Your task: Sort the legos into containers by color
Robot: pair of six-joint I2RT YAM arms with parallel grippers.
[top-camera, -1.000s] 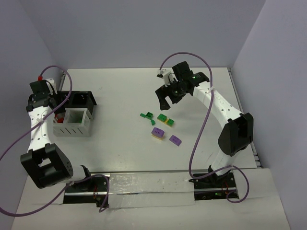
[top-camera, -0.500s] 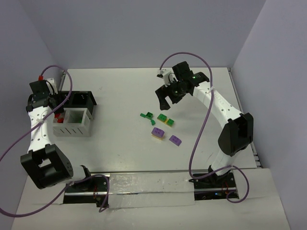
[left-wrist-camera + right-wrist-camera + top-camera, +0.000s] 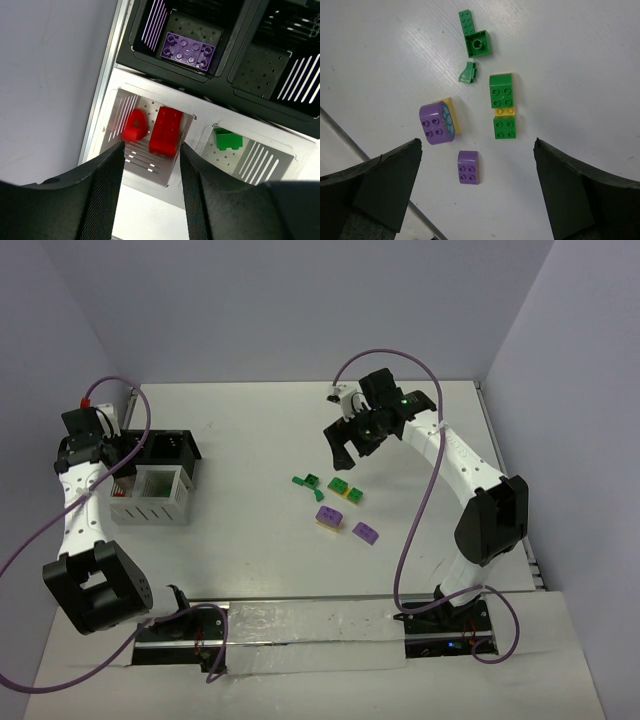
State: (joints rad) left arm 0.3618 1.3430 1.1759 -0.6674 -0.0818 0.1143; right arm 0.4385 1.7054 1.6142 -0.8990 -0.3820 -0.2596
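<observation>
Left fingers point(image 3: 100, 200) of mine are standing apart with nothing between them, hovering above the white slatted box point(image 3: 111, 120), over the compartment where a red brick point(image 3: 166, 131) and a blurred red half-round point(image 3: 134, 126) are lying. A green brick point(image 3: 227, 138) is sitting in the neighbouring compartment, and a purple brick point(image 3: 188, 50) is lying in the black tray point(image 3: 220, 82) just beyond. My right fingers point(image 3: 385, 185) are hanging wide apart and empty above the worktop point(image 3: 570, 60), where the loose legos point(image 3: 501, 91), green, purple and yellow, are lying close together.
</observation>
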